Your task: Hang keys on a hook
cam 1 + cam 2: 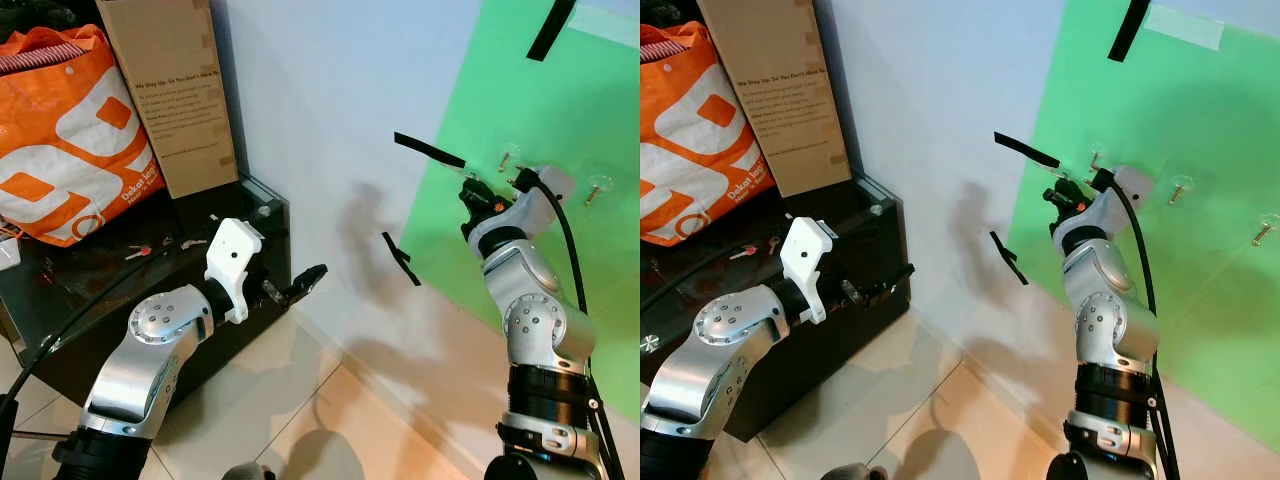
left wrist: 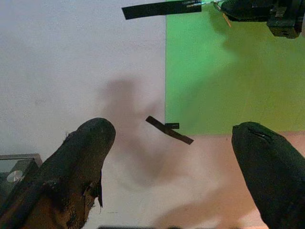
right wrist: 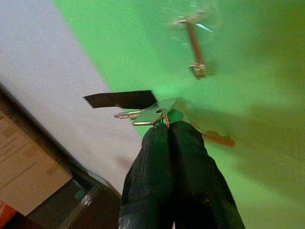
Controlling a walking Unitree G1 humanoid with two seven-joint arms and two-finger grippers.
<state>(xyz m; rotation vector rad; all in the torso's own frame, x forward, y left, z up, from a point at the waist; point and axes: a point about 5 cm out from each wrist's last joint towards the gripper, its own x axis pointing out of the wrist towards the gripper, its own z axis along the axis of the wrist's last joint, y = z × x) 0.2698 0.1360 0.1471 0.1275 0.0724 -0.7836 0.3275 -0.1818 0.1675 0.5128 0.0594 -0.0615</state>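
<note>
Step in hand: bringing keys (image 3: 152, 114) to hook (image 3: 194, 47) on green panel (image 1: 1200, 250). Right tool (image 3: 167, 128) pinched closed on keys, near hook. Next move, I judge: slide key ring over hook tip, then release. Left tool (image 2: 174, 157) open, idle, well apart from green panel.

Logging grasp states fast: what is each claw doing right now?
Left claw: open, holding nothing.
Right claw: closed on the keys, raised at the green sheet.
</note>
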